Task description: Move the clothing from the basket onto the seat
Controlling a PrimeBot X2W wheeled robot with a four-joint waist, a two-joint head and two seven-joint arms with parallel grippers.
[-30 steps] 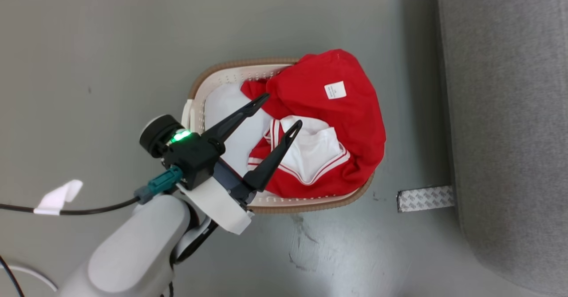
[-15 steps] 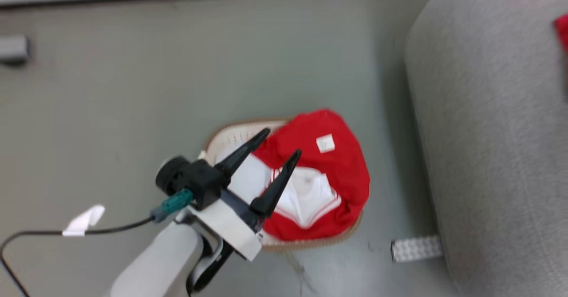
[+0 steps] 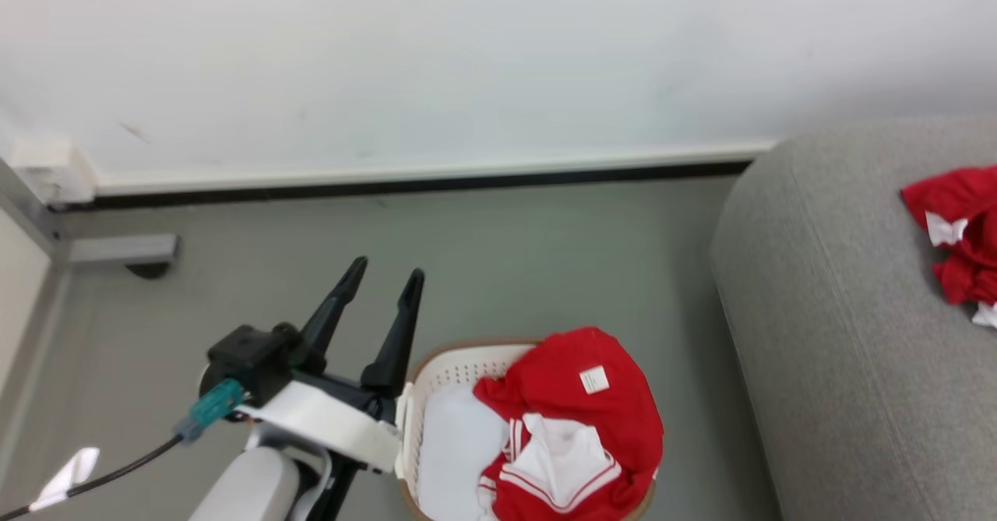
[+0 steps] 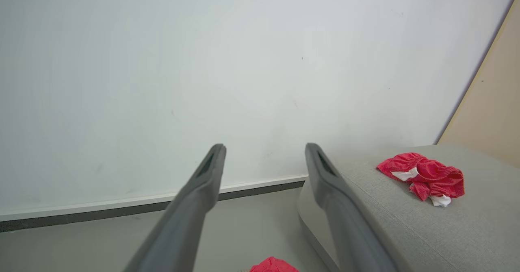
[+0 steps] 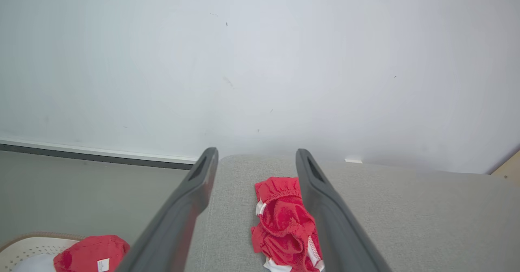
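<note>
- The left gripper (image 3: 387,268) is holding its two dark fingers spread apart with nothing between them, pointing toward the wall (image 3: 467,61).
- The basket (image 3: 459,350) is sitting on the floor (image 3: 545,256) just to the right of that gripper's base, behind its fingertips and clear of them.
- The labelled garment (image 3: 576,396), red with a white panel and striped trim, is lying heaped in the side of the basket farther from the left gripper and spilling over the rim. The pale liner (image 3: 456,443) is showing on the nearer side.
- The seat (image 3: 841,334) is standing well to the right of the left gripper, beyond the basket.
- A crumpled garment (image 3: 958,233) is lying on the seat, off to the right of the left gripper's right-hand finger.
- The right gripper (image 5: 256,153) is likewise holding its fingers wide apart and empty. The crumpled garment is showing between them, lying beyond them on the seat.
- In the right wrist view the basket is sitting low to the left of the left-hand finger.
- A dark cable (image 3: 117,470) is trailing from behind the left gripper's wrist.
</note>
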